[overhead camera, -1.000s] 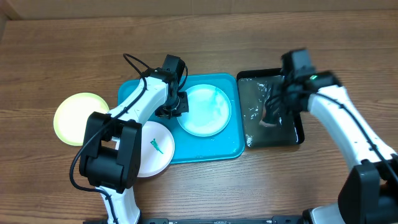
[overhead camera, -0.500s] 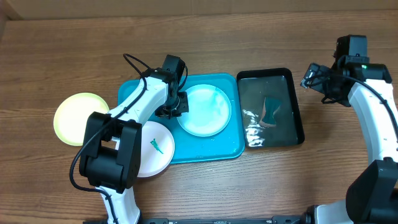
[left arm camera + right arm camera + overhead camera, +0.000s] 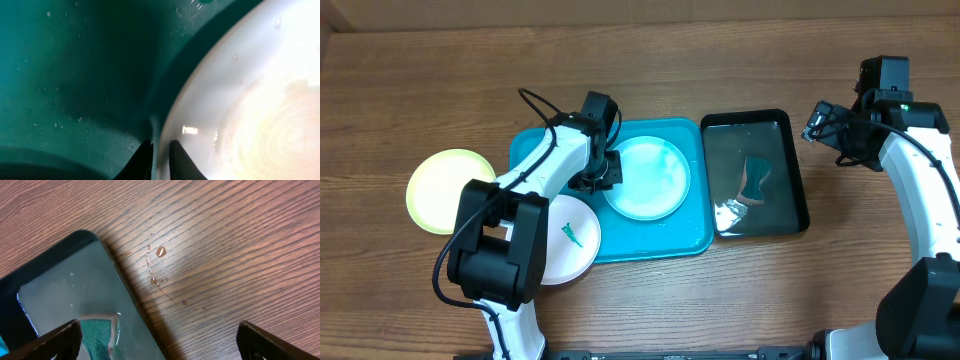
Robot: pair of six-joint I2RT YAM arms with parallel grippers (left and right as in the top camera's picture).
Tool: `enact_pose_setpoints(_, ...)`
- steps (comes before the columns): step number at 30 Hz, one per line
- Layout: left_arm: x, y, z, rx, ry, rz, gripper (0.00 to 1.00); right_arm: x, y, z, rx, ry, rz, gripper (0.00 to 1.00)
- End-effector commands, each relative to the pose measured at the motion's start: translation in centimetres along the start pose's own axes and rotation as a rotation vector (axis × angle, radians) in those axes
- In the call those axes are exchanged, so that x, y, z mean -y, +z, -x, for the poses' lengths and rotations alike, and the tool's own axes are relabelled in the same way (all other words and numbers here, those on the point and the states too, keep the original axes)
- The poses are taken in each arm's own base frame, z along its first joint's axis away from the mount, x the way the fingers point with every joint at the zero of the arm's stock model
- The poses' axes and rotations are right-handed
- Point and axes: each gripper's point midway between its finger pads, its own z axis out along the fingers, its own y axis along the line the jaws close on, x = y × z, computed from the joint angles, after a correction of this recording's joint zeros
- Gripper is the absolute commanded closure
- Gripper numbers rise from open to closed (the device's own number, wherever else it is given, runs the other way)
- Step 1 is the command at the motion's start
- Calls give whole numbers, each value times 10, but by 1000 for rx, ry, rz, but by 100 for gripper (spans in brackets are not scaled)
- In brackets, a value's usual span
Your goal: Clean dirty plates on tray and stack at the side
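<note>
The pale blue plate point(image 3: 648, 178) lies on the turquoise tray point(image 3: 675, 238), with no smear that I can see. My left gripper point(image 3: 606, 170) is slightly open, closing on its left rim; the left wrist view shows my fingertips point(image 3: 160, 154) astride the plate's edge point(image 3: 250, 100) over the tray floor point(image 3: 75, 75). The white plate point(image 3: 560, 255) with a green smear overhangs the tray's front left corner. The yellow-green plate point(image 3: 448, 190) lies on the table left of the tray. My right gripper point(image 3: 825, 125) is wide open and empty point(image 3: 160, 347) above the table, right of the black tray.
The black tray point(image 3: 798, 170) holds water and a green sponge point(image 3: 756, 180), both also in the right wrist view point(image 3: 60, 290) point(image 3: 97, 330). Water drops point(image 3: 155, 265) lie on the wooden table beside it.
My right gripper left the sponge in the black tray, rose and moved right, then stopped. My left gripper stayed at the pale blue plate's rim.
</note>
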Motion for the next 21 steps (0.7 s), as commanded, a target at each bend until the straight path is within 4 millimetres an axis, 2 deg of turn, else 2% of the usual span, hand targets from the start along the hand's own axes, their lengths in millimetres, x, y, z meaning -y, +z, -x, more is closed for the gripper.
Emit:
enact_pose_setpoints(1, -6, 1, -5, 3, -11, 14, 92, -2, -5, 7, 24, 8, 7, 0)
enact_pose_setpoints(3, -5, 2, -6, 1, -11, 8, 96, -2, -5, 7, 24, 8, 7, 0)
enact_pose_setpoints(8, -5, 2, -7, -7, 2, 9, 96, -2, -5, 7, 24, 8, 7, 0)
enact_pose_setpoints(11, -8, -6, -5, -20, 26, 16, 96, -2, -5, 7, 24, 8, 7, 0)
enact_pose_setpoints(18, -6, -74, 22, -12, 46, 6, 96, -2, -5, 7, 24, 8, 7, 0)
enact_pose_setpoints(21, 4, -105, 27, -15, 48, -52, 96, -2, -5, 7, 24, 8, 7, 0)
